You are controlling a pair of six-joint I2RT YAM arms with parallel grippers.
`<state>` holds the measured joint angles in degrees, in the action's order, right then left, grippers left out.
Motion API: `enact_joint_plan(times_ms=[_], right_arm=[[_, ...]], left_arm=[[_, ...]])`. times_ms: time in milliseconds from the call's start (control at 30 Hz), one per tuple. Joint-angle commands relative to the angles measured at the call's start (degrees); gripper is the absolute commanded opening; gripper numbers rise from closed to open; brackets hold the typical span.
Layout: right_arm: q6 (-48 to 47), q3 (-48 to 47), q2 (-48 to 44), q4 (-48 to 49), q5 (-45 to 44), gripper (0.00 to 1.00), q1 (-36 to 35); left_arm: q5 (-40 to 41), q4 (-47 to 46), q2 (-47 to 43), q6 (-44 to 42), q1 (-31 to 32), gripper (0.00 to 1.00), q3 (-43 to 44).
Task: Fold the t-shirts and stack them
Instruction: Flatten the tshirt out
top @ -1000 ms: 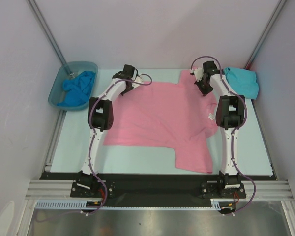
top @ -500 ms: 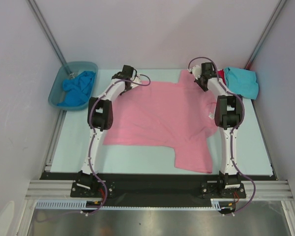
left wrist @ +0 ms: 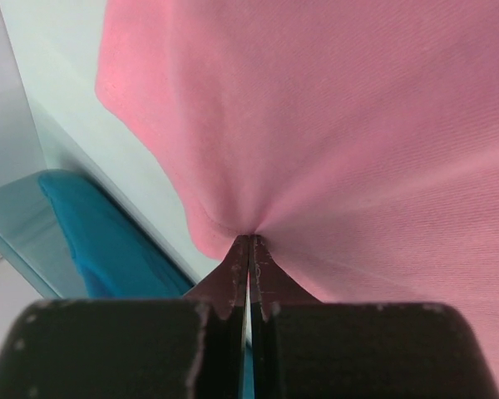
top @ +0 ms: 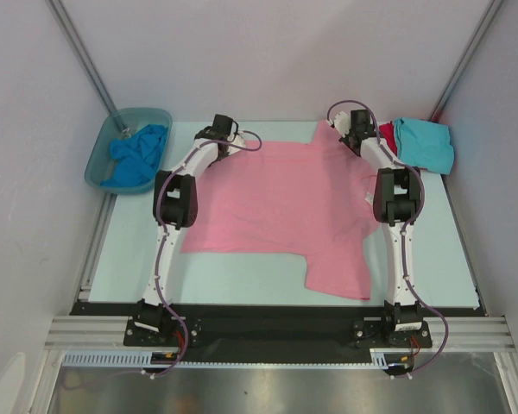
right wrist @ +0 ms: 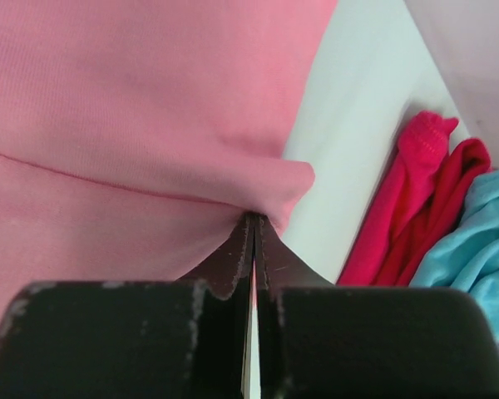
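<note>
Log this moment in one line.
pink tee: spread flat; left gripper: shut on it; right gripper: shut on it; blue tee: in tub; turquoise tee, red tee: far right corner

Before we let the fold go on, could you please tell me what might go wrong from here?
1. The left fingers and the right fingers each pinch only a small pucker at the far edge of the pink t-shirt; a pull could slip it free and skew the fold.
2. The right fingers work close beside the red t-shirt and the turquoise t-shirt, so a sideways sweep may drag those along.
</note>
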<state>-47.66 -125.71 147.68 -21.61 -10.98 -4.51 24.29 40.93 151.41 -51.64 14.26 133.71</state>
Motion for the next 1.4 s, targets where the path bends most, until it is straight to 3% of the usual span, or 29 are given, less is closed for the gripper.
enact_joint_plan(times_ms=[0, 267, 433, 533, 567, 600, 800, 867, 967, 1000, 1033, 1133, 1233, 1267, 1333, 1367], right_arm=[[-1.56, -3.39, 3.67, 1.65, 0.35, 0.0, -0.32], [-6.04, -5.77, 6.31, 7.27, -1.76, 0.0, -0.5], [-4.2, -5.78, 4.47, 9.04, -2.9, 0.0, -1.29], [-0.6, -4.98, -0.18, 5.01, -1.68, 0.27, -2.95], [0.36, -3.68, -2.02, 2.47, -1.41, 0.45, -4.09], [1.68, -3.06, -5.52, 1.31, -0.45, 0.52, -4.88], [9.77, -1.29, -17.49, -12.3, 6.22, 0.68, -9.54], [11.53, -0.42, -22.41, -16.78, 8.42, 0.73, -10.42], [10.32, 6.25, -30.32, -20.3, 10.36, 0.86, -11.48], [9.96, 7.66, -31.82, -21.88, 12.28, 0.88, -11.48], [9.69, 10.72, -33.4, -24.08, 13.26, 0.89, -11.22], [8.81, 15.99, -36.84, -37.84, 17.91, 0.86, -8.77], [8.03, 23.56, -40.61, -42.54, 23.62, 0.74, -5.43], [7.76, 30.19, -42.1, -42.64, 24.51, 0.48, -3.5], [6.27, 35.94, -45.19, -41.59, 24.35, 0.09, -1.91], [6.18, 39.89, -46.07, -41.07, 23.65, 0.0, -0.6]], left_arm=[[1.81, 1.35, 2.92, -0.74, -3.36, 0.0, 0.5], [4.62, 1.0, 4.06, -1.62, -3.89, 0.0, 1.12], [4.53, 0.73, 2.93, -0.75, -3.98, 0.0, 0.94], [4.45, 0.65, 1.34, 0.48, -4.15, 0.0, -0.2], [4.36, 0.73, 0.64, 0.75, -4.24, 0.0, -0.81], [4.36, 0.56, -0.58, 1.36, -4.24, 0.0, -1.25], [3.22, 0.38, -7.08, 4.35, -4.24, 0.02, -3.45], [2.43, 0.21, -11.04, 5.14, -4.24, 0.08, -4.59], [0.15, 0.12, -17.0, 7.07, -4.24, 0.39, -6.79], [-0.99, 0.2, -18.77, 7.95, -4.16, 0.53, -7.75], [-2.22, 0.21, -20.96, 8.3, -3.98, 0.6, -10.37], [-6.97, 0.21, -28.79, 9.45, -3.37, 0.66, -16.26], [-13.64, -0.14, -36.26, 11.38, -2.23, 0.68, -24.42], [-15.14, -0.67, -38.1, 11.99, -1.87, 0.68, -26.98], [-19.1, -3.13, -42.07, 13.84, -0.65, 0.61, -34.78], [-20.15, -3.48, -42.77, 14.19, -0.03, 0.53, -36.92]])
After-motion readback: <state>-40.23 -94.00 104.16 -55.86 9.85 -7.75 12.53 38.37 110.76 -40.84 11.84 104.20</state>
